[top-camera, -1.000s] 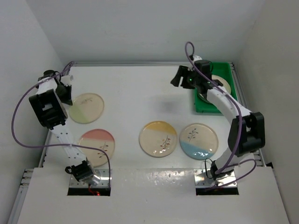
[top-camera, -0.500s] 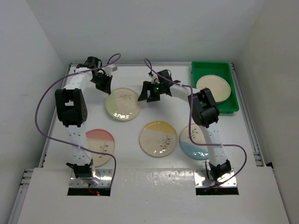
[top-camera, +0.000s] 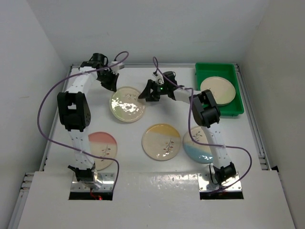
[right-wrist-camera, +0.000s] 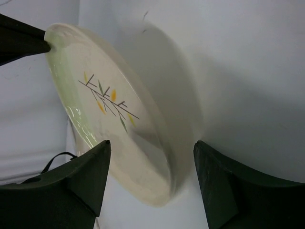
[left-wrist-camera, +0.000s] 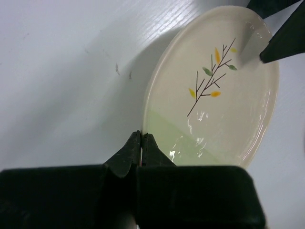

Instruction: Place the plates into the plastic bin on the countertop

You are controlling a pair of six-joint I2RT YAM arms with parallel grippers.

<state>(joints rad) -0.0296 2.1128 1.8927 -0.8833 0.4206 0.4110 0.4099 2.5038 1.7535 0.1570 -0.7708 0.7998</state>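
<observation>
A green-segment plate (top-camera: 127,104) is tilted up off the countertop (top-camera: 131,164) at the back centre. My left gripper (top-camera: 112,87) is shut on its far-left rim; in the left wrist view the jaws (left-wrist-camera: 142,137) pinch the plate (left-wrist-camera: 214,95) at its green edge. My right gripper (top-camera: 144,94) is open at the plate's right rim, and in the right wrist view that rim of the plate (right-wrist-camera: 109,105) lies between the gripper's (right-wrist-camera: 151,160) spread fingers. The plastic bin (top-camera: 224,67) at the back right holds a cream plate (top-camera: 218,90).
Three more plates lie flat nearer the arm bases: pink (top-camera: 98,150), yellow (top-camera: 162,141) and blue (top-camera: 202,144). Purple cables arc over both arms. White walls close in the countertop on the left, back and right.
The left gripper has carried the green-segment plate from the far left to the back centre and tipped it up. The right arm has swung from the bin over to the plate's right rim.
</observation>
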